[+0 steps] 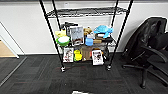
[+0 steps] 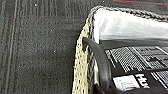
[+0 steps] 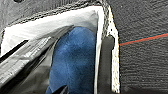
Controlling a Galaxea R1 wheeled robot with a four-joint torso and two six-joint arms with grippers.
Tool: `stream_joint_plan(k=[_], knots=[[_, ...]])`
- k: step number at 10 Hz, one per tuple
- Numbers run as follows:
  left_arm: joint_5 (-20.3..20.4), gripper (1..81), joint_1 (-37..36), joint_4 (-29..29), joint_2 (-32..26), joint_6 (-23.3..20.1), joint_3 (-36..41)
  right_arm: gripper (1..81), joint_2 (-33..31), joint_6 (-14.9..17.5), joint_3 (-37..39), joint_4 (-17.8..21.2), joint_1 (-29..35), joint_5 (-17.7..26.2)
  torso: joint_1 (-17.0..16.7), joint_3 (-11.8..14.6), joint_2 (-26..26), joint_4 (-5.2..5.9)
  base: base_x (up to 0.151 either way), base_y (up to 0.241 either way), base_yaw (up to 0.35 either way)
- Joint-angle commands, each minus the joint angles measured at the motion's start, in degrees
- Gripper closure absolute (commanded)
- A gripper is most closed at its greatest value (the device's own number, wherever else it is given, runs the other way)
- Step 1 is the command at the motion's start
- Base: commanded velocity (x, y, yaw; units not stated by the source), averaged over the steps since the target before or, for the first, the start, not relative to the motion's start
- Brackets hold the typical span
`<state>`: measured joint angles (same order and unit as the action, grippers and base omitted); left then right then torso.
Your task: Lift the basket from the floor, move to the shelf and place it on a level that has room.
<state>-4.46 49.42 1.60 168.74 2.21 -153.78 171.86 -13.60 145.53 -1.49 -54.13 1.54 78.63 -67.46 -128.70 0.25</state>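
Note:
The basket (image 2: pixel 81 72) has pale wicker sides and a white lining, and a pale sliver of it (image 1: pixel 79 92) shows at the head view's bottom edge. A black printed packet (image 2: pixel 140 62) and a blue soft thing (image 3: pixel 75 57) lie inside. My left gripper (image 2: pixel 96 52) grips one side wall, with a dark finger (image 2: pixel 101 62) curving over the rim. My right gripper (image 3: pixel 108 52) is open at the opposite wall (image 3: pixel 115 50). Dark carpet floor (image 2: pixel 37 50) lies below. The shelf (image 1: pixel 58 50) stands straight ahead. Its level (image 1: pixel 85 11) is a bare wire grid.
The lower tiers are crowded with a blue plush (image 1: pixel 103 30), a green bowl (image 1: pixel 63 40) and books. A black office chair (image 1: pixel 152 50) stands right of the rack. A doorway with tan flooring (image 1: pixel 5 50) opens at the left, and a white wall is behind.

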Motion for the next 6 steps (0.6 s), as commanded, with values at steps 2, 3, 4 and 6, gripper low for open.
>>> stream_joint_plan(k=[2, 3, 4, 6], knots=[[-3.7, 81.1, -5.4, -0.3, -0.8, 0.3, 0.0, 81.1, 0.3, -0.3, -0.3, 0.9, 5.6, 2.3, 0.0, 0.0, 0.0, 0.00, 0.000, 0.000, 0.000], [-3.7, 81.1, -5.3, -0.3, -0.4, 0.4, -0.2, 81.1, 0.3, -0.3, -0.3, 1.0, 5.6, 2.4, 0.0, 0.0, 0.0, 0.00, 0.000, 0.000, 0.000], [-3.8, 81.1, -5.3, 0.2, -0.3, 0.4, 0.0, 81.1, 0.3, -0.3, -0.3, 1.0, 5.6, 2.7, 0.0, 0.0, 0.0, 0.00, 0.000, 0.000, 0.000], [-4.1, 81.1, -4.3, 0.4, -0.2, 1.0, 0.2, 81.1, -0.1, -0.4, -0.6, 1.5, 5.6, 2.4, 0.0, 0.0, 0.0, 0.00, 0.000, 0.000, 0.000]])
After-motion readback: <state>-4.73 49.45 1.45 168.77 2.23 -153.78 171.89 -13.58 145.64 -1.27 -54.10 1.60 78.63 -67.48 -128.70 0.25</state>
